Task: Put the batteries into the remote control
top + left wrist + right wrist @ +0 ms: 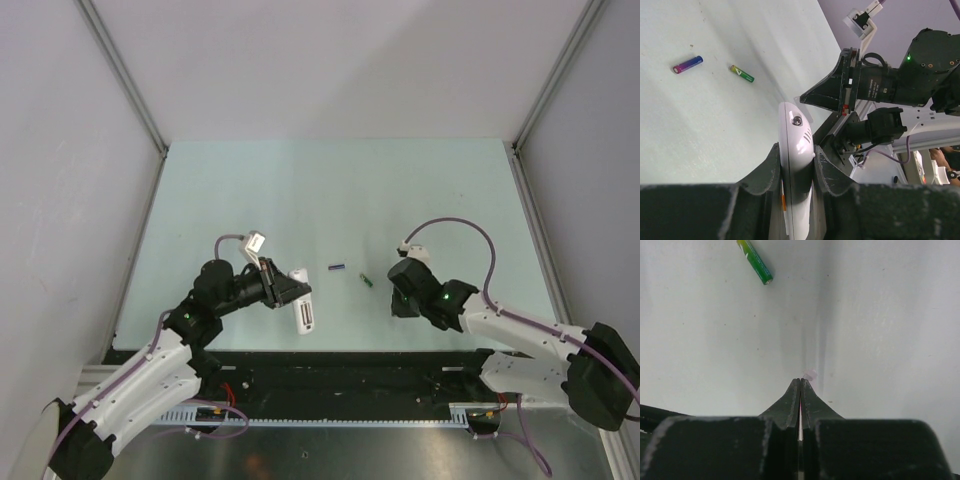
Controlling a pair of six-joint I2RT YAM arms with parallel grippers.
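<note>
Left gripper (796, 150) first: its two dark fingers (771, 170) are clamped on the remote control (796, 131), one on each broad face. The white body rises edge-on out of the grip at lower centre of the left wrist view. In the top view the remote (303, 313) juts from the claw left of centre, back face up; whether it touches the table (300, 190) I cannot tell.

Out from there, both batteries lie loose on the pale green surface. The dark purple-blue battery (337, 267) is near centre, and the green battery (367, 280) is just to its right, the two apart.

Over to the right gripper (800, 382): fingers pressed together, tips meeting low in the right wrist view. A tiny pale scrap (810, 374) shows at the tips; held or not, I can't say. The green one sits apart at upper left there.
</note>
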